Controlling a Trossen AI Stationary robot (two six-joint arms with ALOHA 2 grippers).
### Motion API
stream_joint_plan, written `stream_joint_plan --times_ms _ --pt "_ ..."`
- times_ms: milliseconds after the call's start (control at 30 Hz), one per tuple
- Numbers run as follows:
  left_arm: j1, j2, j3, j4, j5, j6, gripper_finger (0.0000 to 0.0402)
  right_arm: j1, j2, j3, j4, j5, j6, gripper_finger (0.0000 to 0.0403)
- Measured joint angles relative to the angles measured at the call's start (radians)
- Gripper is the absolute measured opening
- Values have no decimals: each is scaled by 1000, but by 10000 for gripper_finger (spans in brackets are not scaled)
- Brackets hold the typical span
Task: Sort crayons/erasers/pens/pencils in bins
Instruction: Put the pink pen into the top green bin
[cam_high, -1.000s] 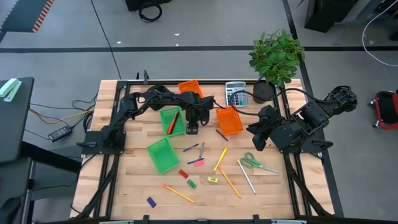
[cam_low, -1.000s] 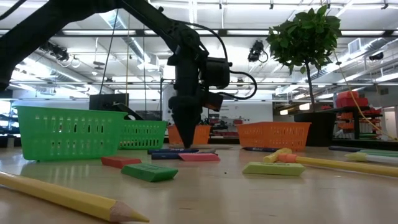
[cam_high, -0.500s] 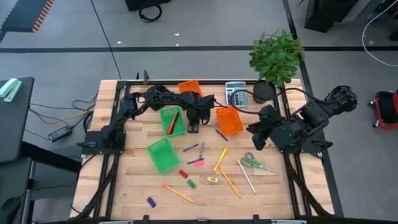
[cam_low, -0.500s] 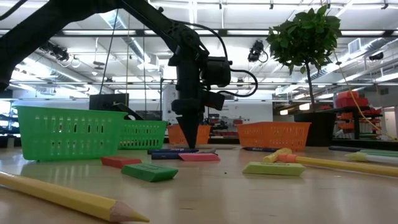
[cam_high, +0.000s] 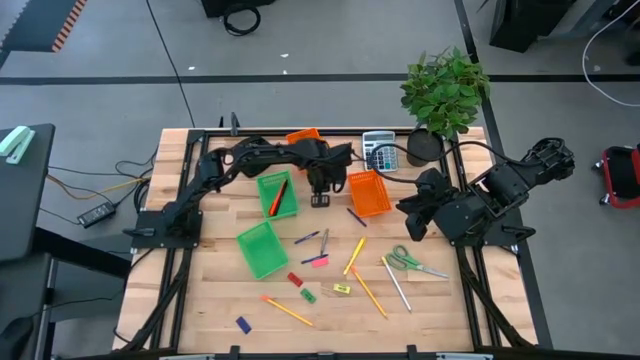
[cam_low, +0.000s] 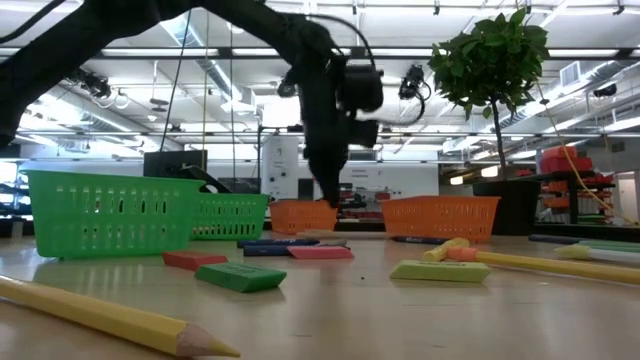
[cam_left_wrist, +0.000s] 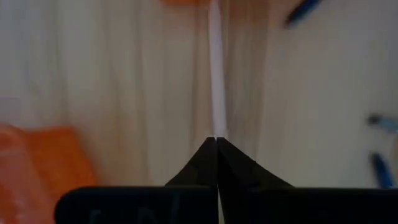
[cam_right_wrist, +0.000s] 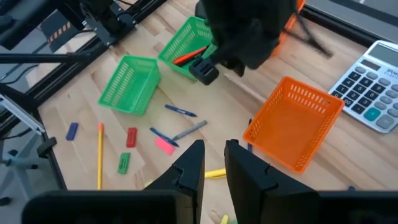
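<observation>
The left arm reaches from the left edge across the back of the surface (cam_high: 220, 310), its claw (cam_high: 320, 199) pointing down with fingers pressed shut, empty, over a thin pale stick lying on the wood between a green bin (cam_high: 277, 195) and an orange bin (cam_high: 369, 193). The right arm waits folded at the right edge, its claw (cam_high: 410, 228) beside the orange bin, fingers (cam_right_wrist: 188, 163) a little apart, holding nothing.

The green bin next to the left claw holds a red pen (cam_high: 276, 195). The second green bin (cam_high: 260, 248) lies nearer the front. The orange bin looks empty; another orange bin (cam_high: 302, 138) sits at the back under the arm.

Other loose items lie well forward of the left claw: yellow pencils (cam_high: 354, 256), blue pens (cam_high: 307, 238), then the pink eraser (cam_high: 319, 261), red eraser (cam_high: 295, 279), green eraser (cam_high: 308, 296), yellow eraser (cam_high: 342, 289) and blue eraser (cam_high: 243, 324).
</observation>
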Motion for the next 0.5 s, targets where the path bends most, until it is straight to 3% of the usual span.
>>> stream_joint_plan --times_ms 233,367,500 --pt "3 -5 127 -80 8 1 5 0 0 0 -2 3 -42 69" --pt "14 -5 113 -77 8 -1 8 0 0 0 -2 4 -78 69" --pt "20 0 53 -66 15 -15 45 0 0 0 -4 4 -91 69"
